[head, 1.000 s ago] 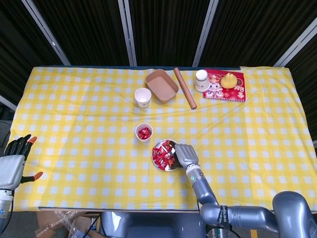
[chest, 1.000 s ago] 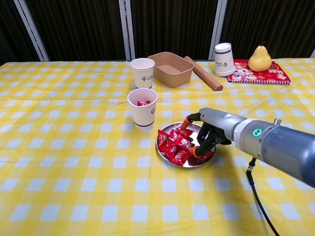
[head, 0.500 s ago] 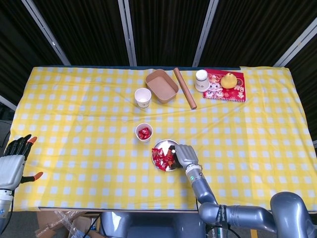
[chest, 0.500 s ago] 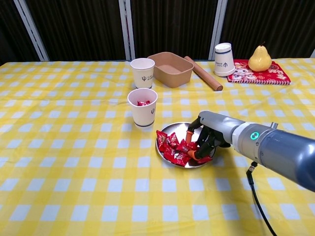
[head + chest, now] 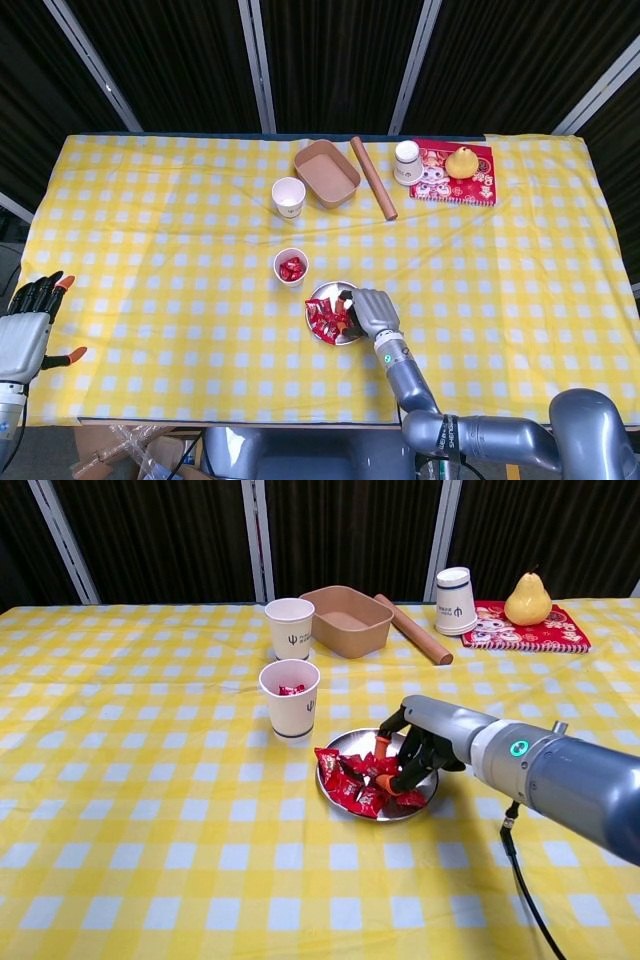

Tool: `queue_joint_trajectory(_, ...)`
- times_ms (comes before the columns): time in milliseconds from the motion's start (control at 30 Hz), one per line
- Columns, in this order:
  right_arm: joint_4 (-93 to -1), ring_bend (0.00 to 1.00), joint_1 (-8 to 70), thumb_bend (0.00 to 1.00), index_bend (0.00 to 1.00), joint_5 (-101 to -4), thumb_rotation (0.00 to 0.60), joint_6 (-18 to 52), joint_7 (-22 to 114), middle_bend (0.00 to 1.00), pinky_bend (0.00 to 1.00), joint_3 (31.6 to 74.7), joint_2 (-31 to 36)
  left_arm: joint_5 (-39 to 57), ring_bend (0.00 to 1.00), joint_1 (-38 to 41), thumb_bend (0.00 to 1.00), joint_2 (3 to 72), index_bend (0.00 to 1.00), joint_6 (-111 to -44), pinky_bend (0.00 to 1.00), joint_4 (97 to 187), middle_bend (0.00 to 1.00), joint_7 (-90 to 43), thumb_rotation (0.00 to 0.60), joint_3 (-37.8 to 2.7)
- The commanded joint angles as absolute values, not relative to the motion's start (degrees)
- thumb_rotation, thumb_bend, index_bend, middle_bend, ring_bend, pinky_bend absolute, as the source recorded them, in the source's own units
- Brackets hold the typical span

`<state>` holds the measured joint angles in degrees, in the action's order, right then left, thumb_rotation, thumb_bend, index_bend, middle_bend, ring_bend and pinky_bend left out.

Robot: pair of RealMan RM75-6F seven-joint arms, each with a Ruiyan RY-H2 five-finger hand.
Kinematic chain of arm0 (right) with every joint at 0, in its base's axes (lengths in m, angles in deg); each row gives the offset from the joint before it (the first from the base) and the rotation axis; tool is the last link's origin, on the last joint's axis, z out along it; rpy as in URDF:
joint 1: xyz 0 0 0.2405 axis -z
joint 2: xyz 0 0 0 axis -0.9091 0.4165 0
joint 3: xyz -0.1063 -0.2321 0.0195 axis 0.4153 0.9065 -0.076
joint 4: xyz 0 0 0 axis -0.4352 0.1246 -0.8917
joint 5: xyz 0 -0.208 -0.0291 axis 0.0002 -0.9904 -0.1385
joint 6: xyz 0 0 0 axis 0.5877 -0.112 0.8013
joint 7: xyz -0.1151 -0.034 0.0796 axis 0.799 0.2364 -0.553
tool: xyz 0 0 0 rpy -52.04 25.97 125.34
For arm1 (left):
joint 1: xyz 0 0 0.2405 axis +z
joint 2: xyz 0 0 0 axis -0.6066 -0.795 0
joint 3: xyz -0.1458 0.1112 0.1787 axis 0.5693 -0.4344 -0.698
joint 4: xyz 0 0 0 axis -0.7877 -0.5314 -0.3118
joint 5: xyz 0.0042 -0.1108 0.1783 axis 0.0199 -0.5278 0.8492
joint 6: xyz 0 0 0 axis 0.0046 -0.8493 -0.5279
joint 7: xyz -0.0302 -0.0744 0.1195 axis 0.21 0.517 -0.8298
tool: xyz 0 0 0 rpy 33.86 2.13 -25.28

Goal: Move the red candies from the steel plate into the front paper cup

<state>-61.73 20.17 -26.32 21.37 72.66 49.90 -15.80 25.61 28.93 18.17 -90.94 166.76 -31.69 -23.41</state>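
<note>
Candies (image 5: 355,778) heaped on plate (image 5: 425,794) at cup's (image 5: 289,699) 5 o'clock | our right hand (image 5: 412,752) curled down among them to pinch one, grip unclear | left hand (image 5: 28,325) idle, fingers apart, off bench's 8 o'clock

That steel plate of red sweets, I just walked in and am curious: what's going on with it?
The right hand is down in the steel plate, fingers working among the red candies, though whether it has one pinched is hard to tell. The front paper cup beside the plate already holds some candies. The left hand rests idle at the table's edge, holding nothing.
</note>
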Motion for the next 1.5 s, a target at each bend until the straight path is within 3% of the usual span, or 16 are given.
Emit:
queue_joint_trajectory(33, -63.1, 0.97, 20.1, 0.47, 0.58, -26.9, 0.6, 20.7, 73.0, 0.82, 0.91, 49.2, -14.9, 25.6, 0.0, 28.9, 0.0, 18.1, 0.04, -90.9, 0.0, 166.8, 0.0, -31.6, 0.6, -23.4)
queue_joint_trajectory(500, -68.4, 0.97, 17.0, 0.47, 0.58, -24.4, 0.6, 19.1, 76.8, 0.82, 0.91, 43.9, -11.0, 25.3, 0.0, 28.7, 0.0, 18.0, 0.04, -90.4, 0.0, 167.0, 0.0, -31.3, 0.6, -23.3)
queue_joint_trajectory(933, -66.3, 0.97, 9.6, 0.47, 0.58, -18.4, 0.6, 21.0, 80.3, 0.82, 0.91, 37.4, -10.8, 24.5, 0.0, 28.4, 0.0, 18.0, 0.04, -89.8, 0.0, 167.0, 0.0, -31.9, 0.6, -23.1)
queue_joint_trajectory(1500, -57.3, 0.97, 4.1, 0.47, 0.58, -14.9, 0.6, 24.5, 79.4, 0.82, 0.91, 38.2, -15.6, 23.8, 0.0, 28.2, 0.0, 17.6, 0.04, -89.0, 0.0, 167.1, 0.0, -31.0, 0.6, -23.0)
